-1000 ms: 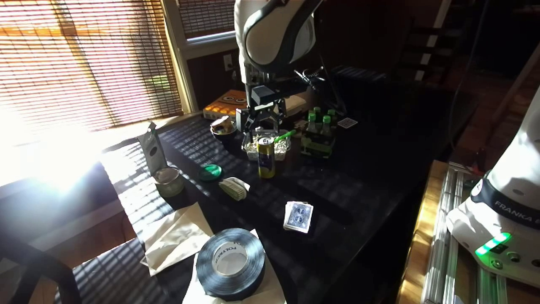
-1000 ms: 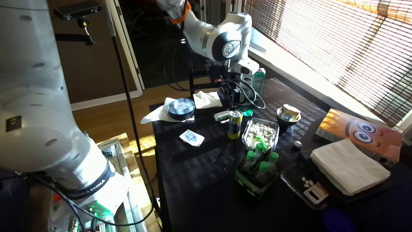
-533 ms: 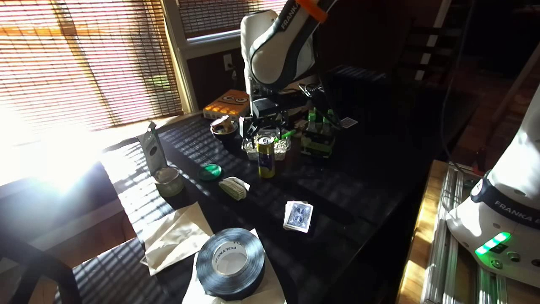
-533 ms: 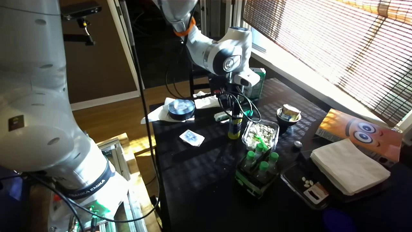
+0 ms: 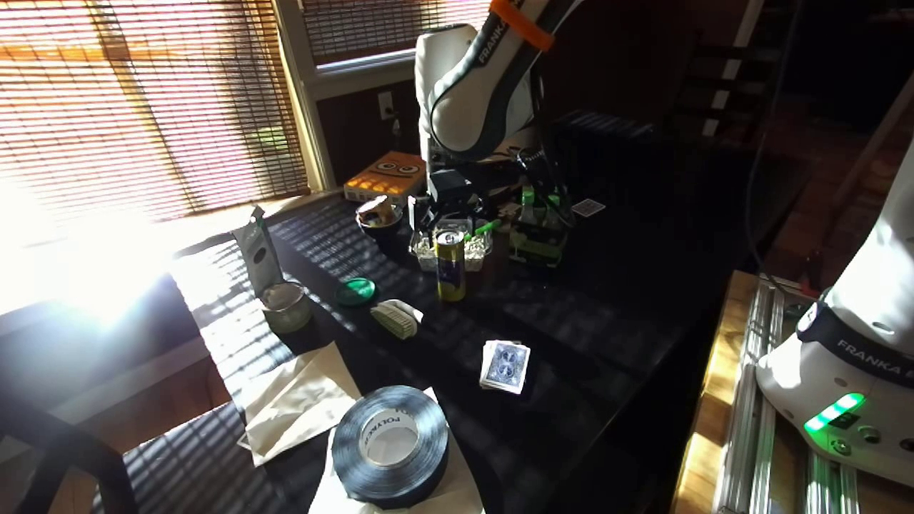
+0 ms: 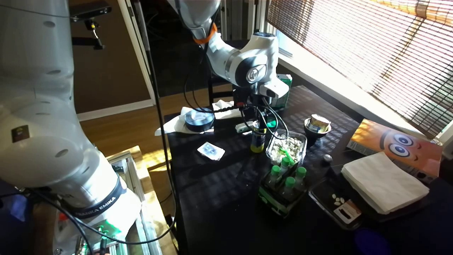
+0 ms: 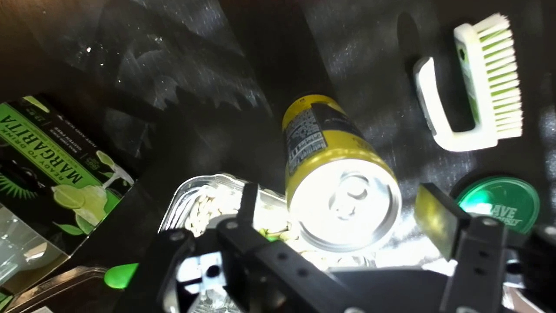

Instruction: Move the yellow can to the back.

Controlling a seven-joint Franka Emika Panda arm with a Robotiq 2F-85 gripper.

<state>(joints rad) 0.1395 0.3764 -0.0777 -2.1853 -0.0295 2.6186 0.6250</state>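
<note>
The yellow can (image 5: 450,275) stands upright on the black table, with dark blue panels and a silvery top. It also shows in the other exterior view, partly behind cables (image 6: 257,144), and in the wrist view (image 7: 334,143). My gripper (image 7: 341,204) is open. In the wrist view its two fingers are on either side of the can's top, with a gap on both sides. In an exterior view the gripper (image 5: 454,223) is at the height of the can's top, just behind it. The fingertips are hard to see in the view where cables hang in front.
A clear tray of pale pieces (image 6: 287,146) sits close beside the can. A green-capped bottle carton (image 6: 283,193), a brush (image 5: 397,318), a green lid (image 5: 355,291), a card stack (image 5: 505,366), a dark bowl (image 6: 316,128) and a tape roll (image 5: 390,444) lie around it.
The arm and gripper have come down toward the can, quickly at first, then only a little. The can and other objects have not moved.
</note>
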